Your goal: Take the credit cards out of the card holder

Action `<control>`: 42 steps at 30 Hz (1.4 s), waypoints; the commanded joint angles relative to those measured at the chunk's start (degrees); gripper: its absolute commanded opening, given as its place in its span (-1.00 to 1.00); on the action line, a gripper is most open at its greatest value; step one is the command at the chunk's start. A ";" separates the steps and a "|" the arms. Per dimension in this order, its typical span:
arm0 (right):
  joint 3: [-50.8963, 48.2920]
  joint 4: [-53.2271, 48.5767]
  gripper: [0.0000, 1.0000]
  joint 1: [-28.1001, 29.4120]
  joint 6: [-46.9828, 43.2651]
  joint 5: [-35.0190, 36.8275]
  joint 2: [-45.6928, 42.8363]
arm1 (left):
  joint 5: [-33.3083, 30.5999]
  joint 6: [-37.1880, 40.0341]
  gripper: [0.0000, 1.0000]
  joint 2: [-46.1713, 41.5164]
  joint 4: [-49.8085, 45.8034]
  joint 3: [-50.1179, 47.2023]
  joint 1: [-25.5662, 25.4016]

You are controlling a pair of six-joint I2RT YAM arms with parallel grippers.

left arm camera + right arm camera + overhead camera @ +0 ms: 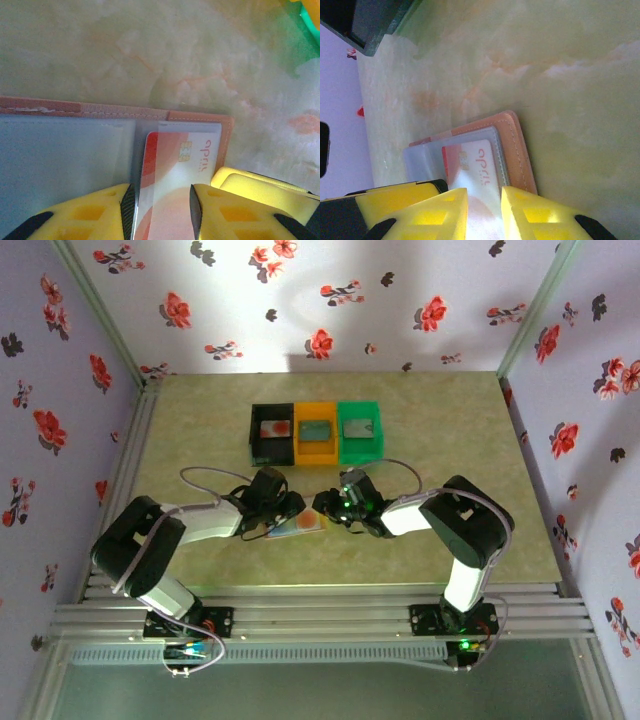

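The card holder [300,525] lies open on the table between my two grippers. In the left wrist view its pale blue panel [65,160] is on the left, and a clear sleeve on the right holds a white and red credit card [175,160] with a chip. My left gripper [161,189] stands over that card's near end, jaws apart, and the card runs under the right finger. From the opposite side my right gripper [484,192] also stands over the card [475,170], jaws apart, beside the tan cover [517,145]. In the top view the left gripper [290,508] and right gripper [328,508] almost meet.
A black bin [272,433], an orange bin [316,430] and a green bin [360,428] stand in a row behind the card holder, each with a card in it. Flowered walls close in the table on three sides.
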 commanded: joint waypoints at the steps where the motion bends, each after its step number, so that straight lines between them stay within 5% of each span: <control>1: -0.84 -0.17 -0.52 0.36 0.70 -0.22 1.43 | 0.68 -0.81 -0.26 1.62 1.07 -1.35 -0.40; 42: -0.84 -0.09 -0.57 0.13 0.72 -0.69 2.08 | 5.04 0.18 -0.38 -4.35 16.66 -11.15 -1.08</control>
